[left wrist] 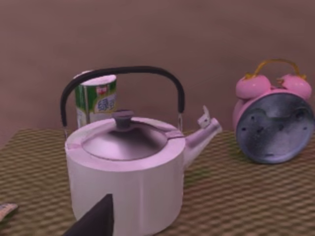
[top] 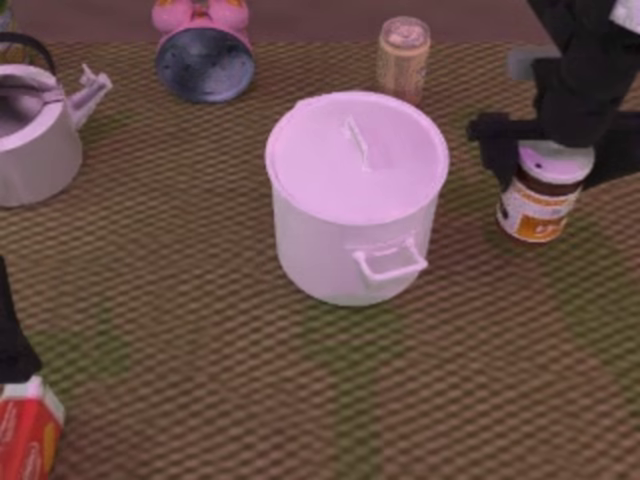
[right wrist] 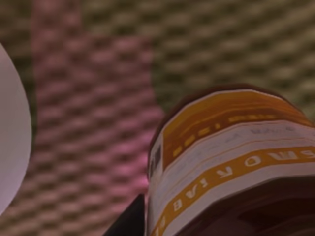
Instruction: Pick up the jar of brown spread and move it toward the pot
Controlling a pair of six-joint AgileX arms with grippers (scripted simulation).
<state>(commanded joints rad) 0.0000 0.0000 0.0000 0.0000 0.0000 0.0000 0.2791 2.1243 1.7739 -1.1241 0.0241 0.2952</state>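
top view: right tool (top: 548,150) pinches the jar of brown spread (top: 538,205), right of the pot (top: 345,215); left tool state indeterminate.

We see the pot (top: 355,195) near the middle of the mat (top: 200,380), its side handle facing the near edge. To its right stands the jar of spread (top: 538,200), apart from the pot, with our right gripper (top: 545,150) directly over its lid. Behind the pot, a little to the right, stands a taller jar (top: 403,58). Behind it to the left lies a clock (top: 204,50), and farther left, at the table's left edge, the kettle (top: 35,125), spout toward the clock. A can (left wrist: 95,100) stands behind the kettle. A carton (top: 25,435) sits at the near left corner, our left arm (top: 15,335) just behind it.
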